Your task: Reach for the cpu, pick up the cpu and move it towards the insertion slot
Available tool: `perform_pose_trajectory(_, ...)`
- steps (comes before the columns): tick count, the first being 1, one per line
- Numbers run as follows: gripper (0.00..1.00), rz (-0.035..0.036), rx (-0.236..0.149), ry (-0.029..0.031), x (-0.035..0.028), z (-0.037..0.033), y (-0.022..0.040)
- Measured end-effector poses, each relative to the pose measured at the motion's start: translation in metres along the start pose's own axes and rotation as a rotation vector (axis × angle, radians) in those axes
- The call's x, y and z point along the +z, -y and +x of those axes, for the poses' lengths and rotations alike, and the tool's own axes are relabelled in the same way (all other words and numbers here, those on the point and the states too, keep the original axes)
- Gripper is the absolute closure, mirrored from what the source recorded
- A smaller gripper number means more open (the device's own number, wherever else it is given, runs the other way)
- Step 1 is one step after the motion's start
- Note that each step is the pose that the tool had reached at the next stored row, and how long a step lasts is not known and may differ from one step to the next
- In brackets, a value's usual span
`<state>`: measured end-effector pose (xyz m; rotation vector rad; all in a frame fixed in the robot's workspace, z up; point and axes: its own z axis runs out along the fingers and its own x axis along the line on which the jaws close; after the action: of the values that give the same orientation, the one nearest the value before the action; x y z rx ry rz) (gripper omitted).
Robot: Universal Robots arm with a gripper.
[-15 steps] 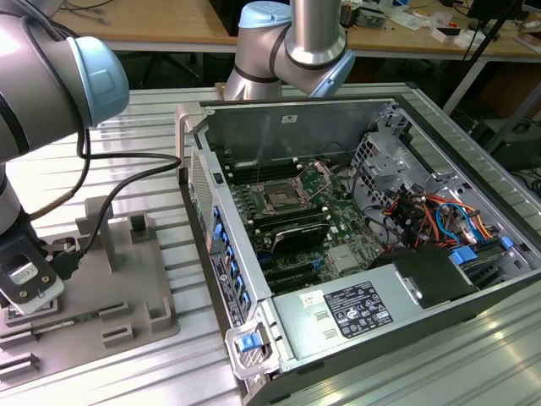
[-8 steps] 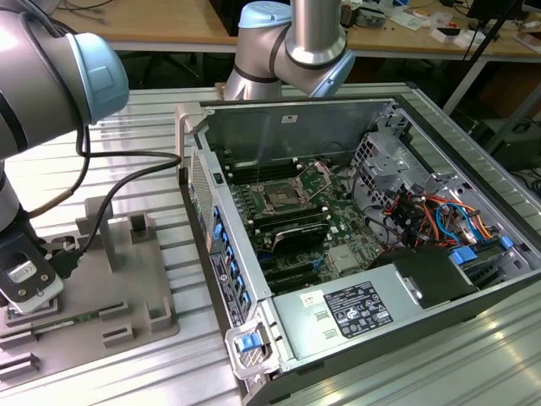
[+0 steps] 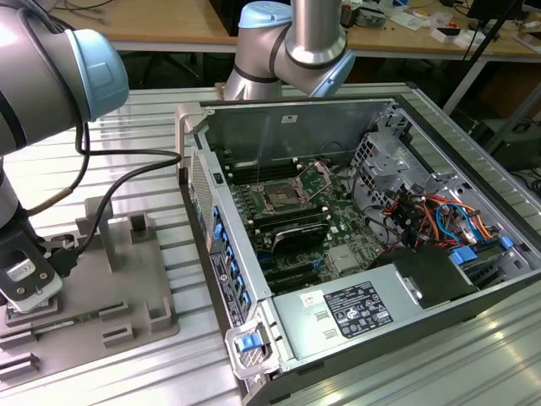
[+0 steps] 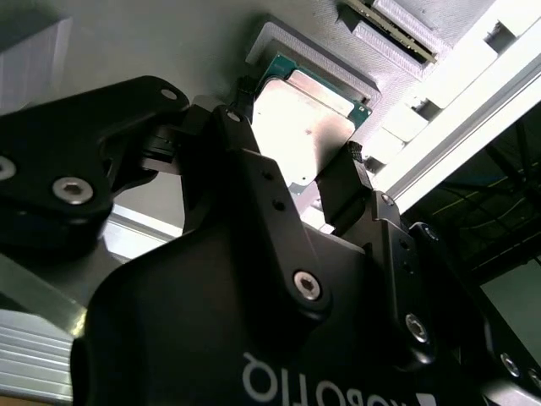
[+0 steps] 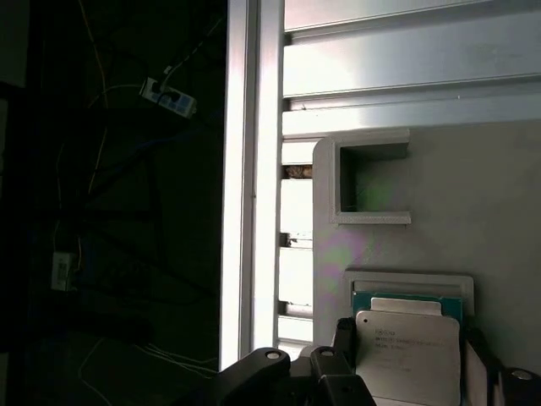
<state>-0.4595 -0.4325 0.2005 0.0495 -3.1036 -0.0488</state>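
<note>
The cpu, a flat square chip with a silvery top and a thin green rim, lies in a pocket of the grey fixture tray. My gripper is down over it, with one black finger against one edge and the other finger against the opposite edge. In the exterior view the gripper sits low over the tray at that view's left. The insertion slot, a metal-framed socket, is on the green motherboard inside the open computer case.
The open computer case stands at the exterior view's right, with cables and drive cages inside. A black cable runs from the arm down toward the tray. Raised grey blocks stand on the tray. An aluminium rail borders the tray.
</note>
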Motion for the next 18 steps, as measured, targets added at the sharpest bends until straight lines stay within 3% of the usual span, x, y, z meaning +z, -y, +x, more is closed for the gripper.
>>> perform_pose_trajectory(8,0.45,0.0001,0.000,-0.0001,-0.0019,0.0001,-0.0001)
perform_pose_trajectory(18,0.45,0.0000,0.000,0.0000,-0.0111,0.0004,-0.0004)
